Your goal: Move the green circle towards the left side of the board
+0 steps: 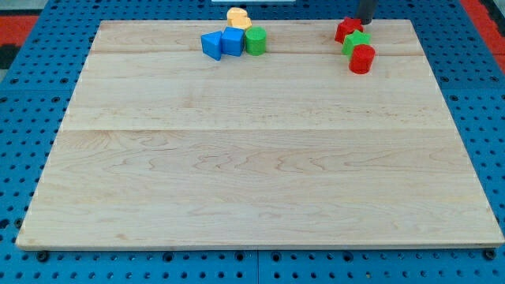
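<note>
The green circle (256, 40), a short green cylinder, stands near the view's top, a little left of centre. It touches a blue block (233, 40) on its left, and a second blue block (211, 45) lies further left. Two yellow blocks (239, 18) sit just above them. My tip (365, 24) is at the view's top right, far to the right of the green circle. It is just up and right of a red block (347, 30).
Below that red block lie a green block (356, 42) and a red cylinder (362, 59), packed close together. The wooden board (252, 173) rests on a blue pegboard (24, 95).
</note>
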You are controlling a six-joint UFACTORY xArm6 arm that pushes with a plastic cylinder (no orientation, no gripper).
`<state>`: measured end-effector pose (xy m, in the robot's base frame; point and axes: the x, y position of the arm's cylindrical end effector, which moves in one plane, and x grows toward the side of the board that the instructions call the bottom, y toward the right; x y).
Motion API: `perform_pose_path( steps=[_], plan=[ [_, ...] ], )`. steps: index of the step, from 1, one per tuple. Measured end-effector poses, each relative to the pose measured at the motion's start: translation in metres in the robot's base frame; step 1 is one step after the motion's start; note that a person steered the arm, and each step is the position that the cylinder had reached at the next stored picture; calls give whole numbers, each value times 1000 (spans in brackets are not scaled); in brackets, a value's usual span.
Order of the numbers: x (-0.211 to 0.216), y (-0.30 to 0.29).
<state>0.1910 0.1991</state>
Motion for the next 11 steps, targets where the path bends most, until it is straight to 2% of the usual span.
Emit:
perform_pose_path(
  steps=[1, 2, 4, 5, 6, 7, 8, 9, 10, 11],
  plan=[
    [0, -2],
    [0, -27],
    [1, -80],
    [2, -129],
    [14, -180],
    [48, -182],
    [101, -183],
    [122, -233],
    [123, -268],
    [135, -259]
  ],
)
